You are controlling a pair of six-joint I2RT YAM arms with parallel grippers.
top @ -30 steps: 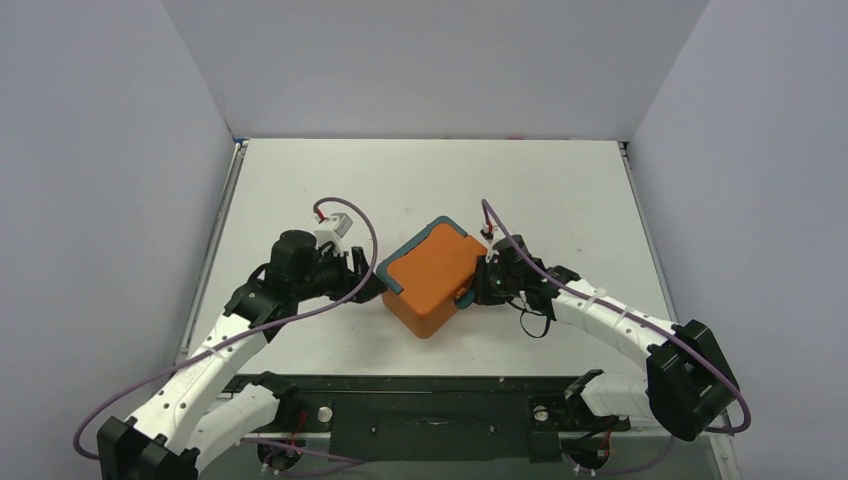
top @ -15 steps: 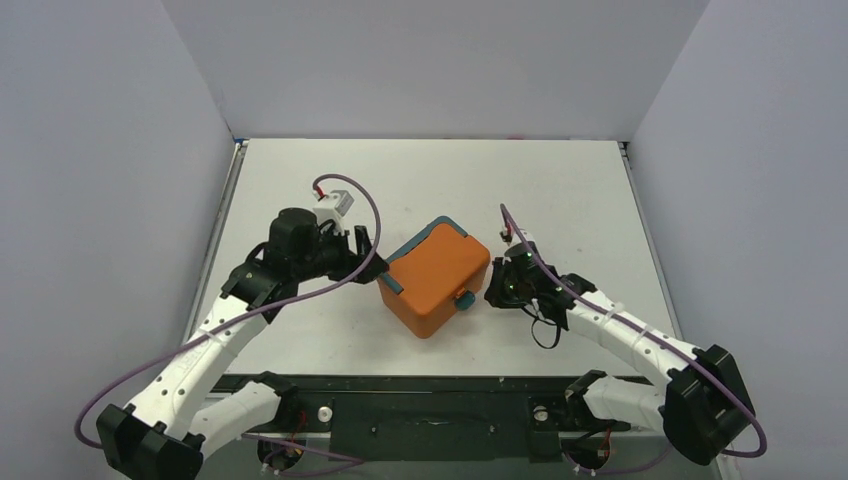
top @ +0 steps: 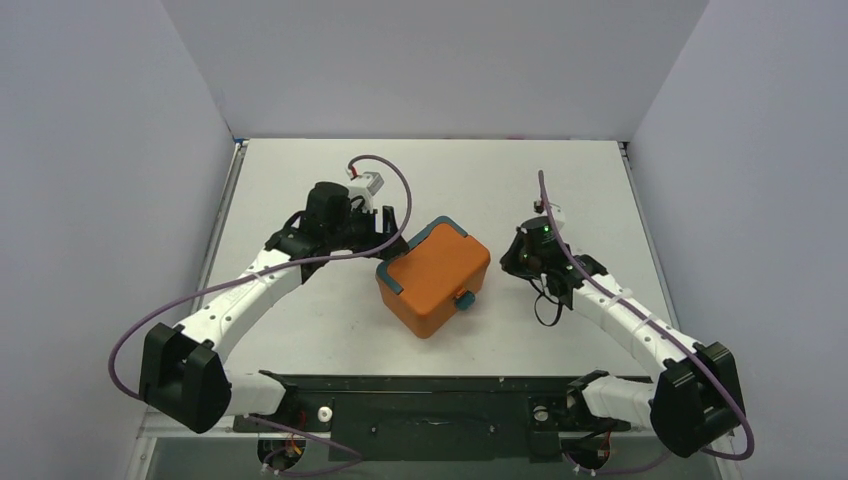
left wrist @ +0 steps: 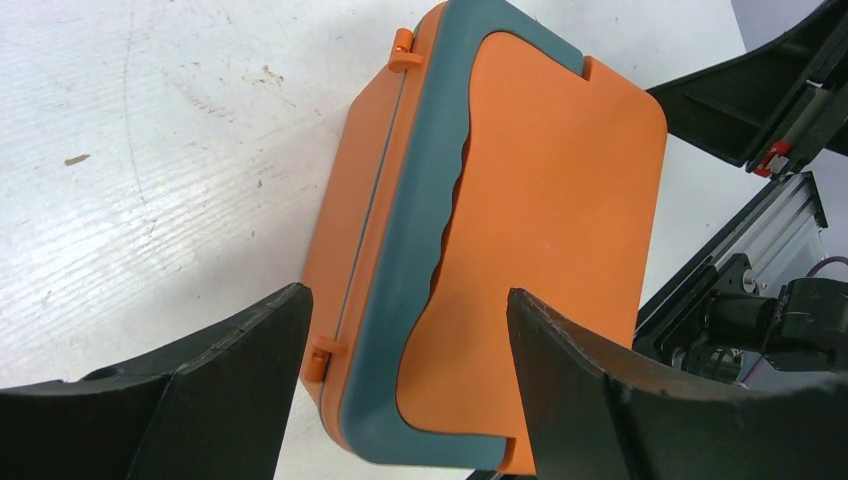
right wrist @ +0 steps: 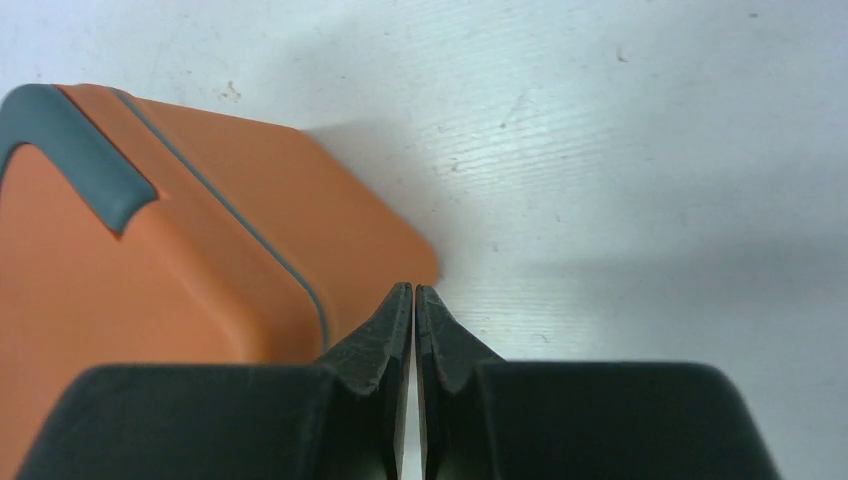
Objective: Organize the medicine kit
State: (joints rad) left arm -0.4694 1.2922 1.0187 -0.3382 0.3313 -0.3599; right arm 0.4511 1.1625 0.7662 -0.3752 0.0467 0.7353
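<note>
REMOTE STATION: At the bottom of the overhead frame, the black mounting rail (top: pixel 430 410) anchored both arms as I ran the rig from a distance. Just above it, at the centre of the white table (top: pixel 300 170), the medicine kit (top: pixel 434 277) sat flat and turned diagonally. Its lid was down, its teal latch (top: pixel 463 300) faced lower right, and its teal handle (top: pixel 428 232) ran along the upper-left edge. That angle, I judged, put one end of the box toward each arm. To the kit's right, the right gripper (right wrist: pixel 413 290) had its fingers pressed together on nothing. The tips were near the box's corner but apart from it, a stance I took for nudging rather than grasping. At upper left, the left gripper (left wrist: pixel 405 310) was spread wide, its two fingers framing the handle end in the wrist view without pinching it. Whether either finger brushed the box I could not tell. With the lid shut, I judged the tidying close to done.
</note>
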